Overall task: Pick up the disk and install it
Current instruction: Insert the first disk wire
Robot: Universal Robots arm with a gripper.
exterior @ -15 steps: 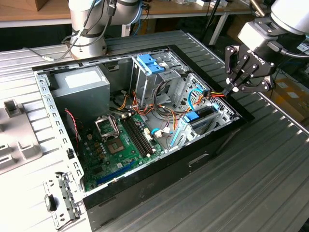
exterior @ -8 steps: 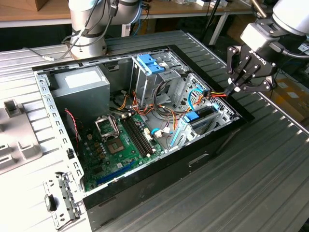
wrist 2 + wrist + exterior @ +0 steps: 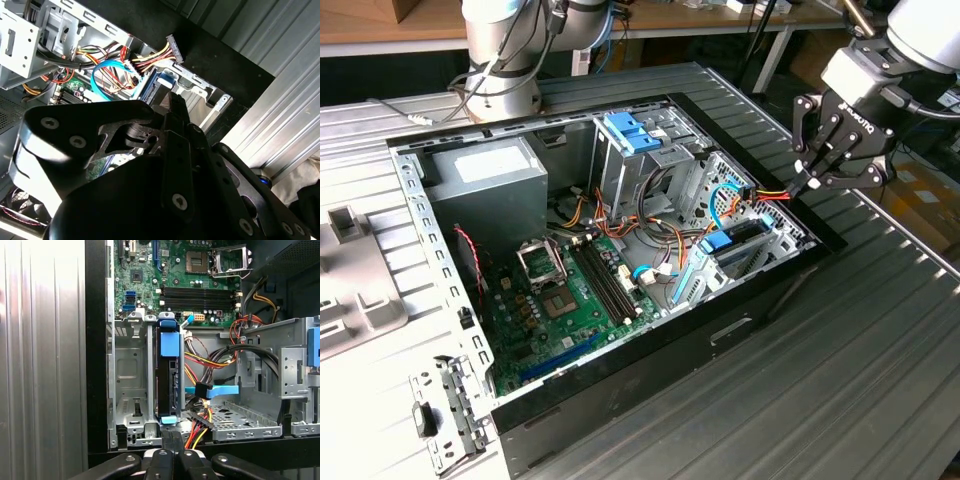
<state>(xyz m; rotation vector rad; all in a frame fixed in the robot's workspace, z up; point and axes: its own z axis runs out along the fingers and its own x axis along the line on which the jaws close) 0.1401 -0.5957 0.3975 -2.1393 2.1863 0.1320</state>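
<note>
Grey hard disk in light-blue carrier (image 3: 167, 375): seated in bay. Black pincer (image 3: 172, 440): closed, empty, lower centre. Risk judged: loose cables (image 3: 200, 415) snagged.

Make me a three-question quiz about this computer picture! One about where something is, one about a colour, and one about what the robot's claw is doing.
1. Where is the disk?
A. flat on the table
B. standing on edge in the metal drive cage
C. on top of the power supply

2. What colour is the motherboard?
A. red
B. green
C. white

3. How are the fingers of the gripper?
A. wide open
B. shut around the disk
C. shut, holding nothing

Answers: 1 B, its blue frame sits in a cage slot. 2 B, the board is plainly green. 3 C, the fingers meet with nothing between them.
</note>
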